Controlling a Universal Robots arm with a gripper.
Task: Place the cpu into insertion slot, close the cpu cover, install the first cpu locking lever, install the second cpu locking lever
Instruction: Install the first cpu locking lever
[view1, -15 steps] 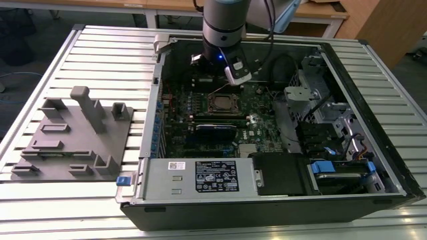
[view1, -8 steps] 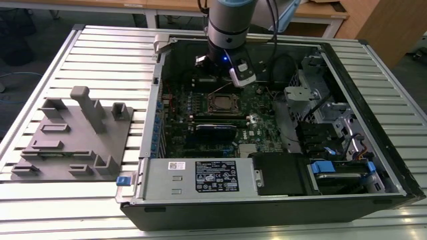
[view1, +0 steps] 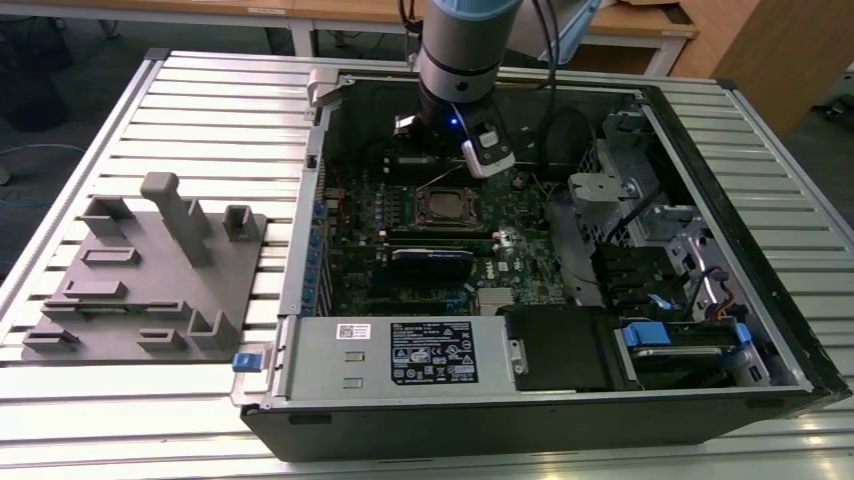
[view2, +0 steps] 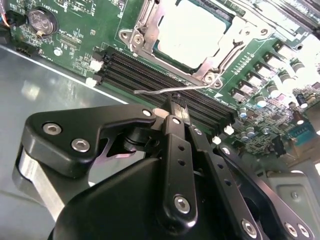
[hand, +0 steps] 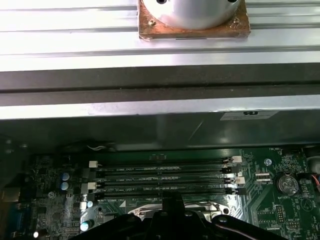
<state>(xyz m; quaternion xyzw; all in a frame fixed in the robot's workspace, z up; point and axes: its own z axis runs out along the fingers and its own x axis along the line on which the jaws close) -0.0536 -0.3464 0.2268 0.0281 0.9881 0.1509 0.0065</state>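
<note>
Stage of task: the cpu (view2: 192, 32) lies in the insertion slot (view2: 136, 39) under the closed cpu cover (view2: 149, 22), while the gripper (view2: 176, 103), jaws clenched together, meets a locking lever (view2: 155, 91) apparently not yet latched.

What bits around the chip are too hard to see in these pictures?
1. First wrist view: the slot is mostly hidden behind the gripper.
2. Second wrist view: one side of the cpu is cut off by the picture's edge. The lever passes behind the gripper, so whether they touch is unclear.
3. Exterior view: the slot is small, but the cpu can be seen in it.
</note>
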